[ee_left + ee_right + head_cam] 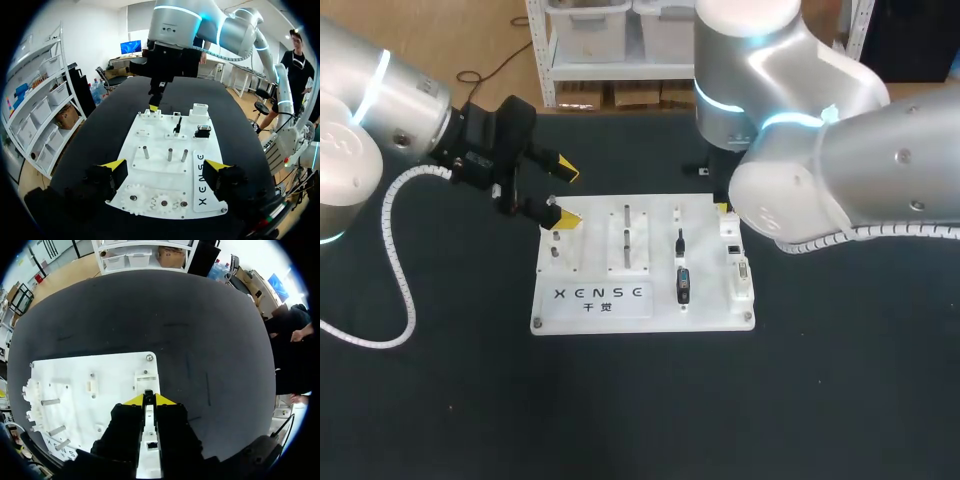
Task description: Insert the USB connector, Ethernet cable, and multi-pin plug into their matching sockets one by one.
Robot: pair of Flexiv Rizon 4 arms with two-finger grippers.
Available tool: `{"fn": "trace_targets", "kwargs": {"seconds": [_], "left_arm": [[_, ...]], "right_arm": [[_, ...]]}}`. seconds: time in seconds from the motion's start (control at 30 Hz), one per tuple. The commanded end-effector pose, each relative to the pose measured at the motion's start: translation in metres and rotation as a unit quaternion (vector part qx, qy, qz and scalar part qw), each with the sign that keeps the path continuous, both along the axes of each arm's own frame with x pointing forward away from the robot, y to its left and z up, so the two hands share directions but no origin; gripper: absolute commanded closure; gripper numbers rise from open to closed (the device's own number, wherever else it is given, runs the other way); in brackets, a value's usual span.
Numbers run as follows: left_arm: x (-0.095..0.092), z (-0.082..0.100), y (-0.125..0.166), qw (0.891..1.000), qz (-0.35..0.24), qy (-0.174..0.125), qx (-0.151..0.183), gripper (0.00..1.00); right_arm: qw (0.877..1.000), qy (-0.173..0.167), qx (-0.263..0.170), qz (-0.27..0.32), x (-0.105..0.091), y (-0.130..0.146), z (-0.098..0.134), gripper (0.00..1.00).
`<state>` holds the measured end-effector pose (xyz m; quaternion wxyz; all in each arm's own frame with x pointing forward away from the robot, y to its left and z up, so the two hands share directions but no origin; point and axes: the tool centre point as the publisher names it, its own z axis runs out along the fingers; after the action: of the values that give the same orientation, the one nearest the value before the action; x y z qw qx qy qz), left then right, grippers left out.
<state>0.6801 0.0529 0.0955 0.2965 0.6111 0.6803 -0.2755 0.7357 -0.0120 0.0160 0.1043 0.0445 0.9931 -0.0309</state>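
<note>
1. A flat white plastic board point(590, 270) lies in the middle of the black table point(840, 400).
2. The left gripper point(560, 192) hovers over the board's far left corner. It is released, with its two yellow tips wide apart and nothing between them.
3. The right gripper point(722, 208) hangs at the board's far right corner, just above a small white fixture point(150, 115). It is clenched. Its own wrist view shows a small dark thing at its tip, but no clear grasp.
4. A thin black plug point(680, 242) stands upright on the board, right of the middle. A wider black connector point(682, 285) sits just beside it on the near side. Both are apart from either gripper.
5. A long white socket block point(738, 285) runs along the board's right edge, next to the two black parts, with dark openings in its top.
6. Three upright metal pegs point(170, 154) stand on the board's left part. A row of small white gears point(164, 202) lies at its left edge, under the left gripper.
</note>
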Motion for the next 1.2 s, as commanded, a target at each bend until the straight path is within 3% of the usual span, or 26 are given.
{"fn": "trace_targets", "kwargs": {"seconds": [0.03, 0.07, 0.13, 0.3, 0.47, 0.83, 1.0, 1.07, 1.2], "left_arm": [[0.0, -0.002, 0.0, 1.0, -0.001, -0.002, -0.002, 0.0], [0.0, -0.002, 0.0, 1.0, -0.001, -0.002, -0.002, 0.0], [0.0, -0.002, 0.0, 1.0, -0.001, -0.002, -0.002, 0.0], [0.0, -0.002, 0.0, 1.0, -0.001, -0.002, -0.002, 0.0], [0.0, -0.002, 0.0, 1.0, -0.001, -0.002, -0.002, 0.0], [0.0, -0.002, 0.0, 1.0, -0.001, -0.002, -0.002, 0.0], [0.0, -0.002, 0.0, 1.0, -0.001, -0.002, -0.002, 0.0], [0.0, -0.002, 0.0, 1.0, -0.001, -0.002, -0.002, 0.0], [0.0, -0.002, 0.0, 1.0, -0.001, -0.002, -0.002, 0.0]], "right_arm": [[1.0, -0.025, -0.005, -0.006, 0.004, -0.001, -0.003, 0.94], [0.999, -0.039, -0.012, -0.005, 0.006, -0.001, 0.003, 0.78], [0.998, -0.062, -0.007, -0.006, 0.008, 0.001, 0.018, 0.0], [0.996, -0.091, 0.007, -0.006, 0.008, 0.014, 0.051, 0.0], [0.996, -0.084, 0.023, 0.004, -0.007, 0.034, 0.063, 0.0], [0.999, -0.032, 0.031, 0.028, -0.062, 0.072, 0.04, 0.0], [0.999, -0.014, 0.033, 0.018, -0.069, 0.076, 0.029, 0.0], [0.999, -0.009, 0.038, 0.013, -0.071, 0.077, 0.027, 0.07], [0.999, 0.006, 0.045, 0.009, -0.076, 0.079, 0.018, 0.09]]}}
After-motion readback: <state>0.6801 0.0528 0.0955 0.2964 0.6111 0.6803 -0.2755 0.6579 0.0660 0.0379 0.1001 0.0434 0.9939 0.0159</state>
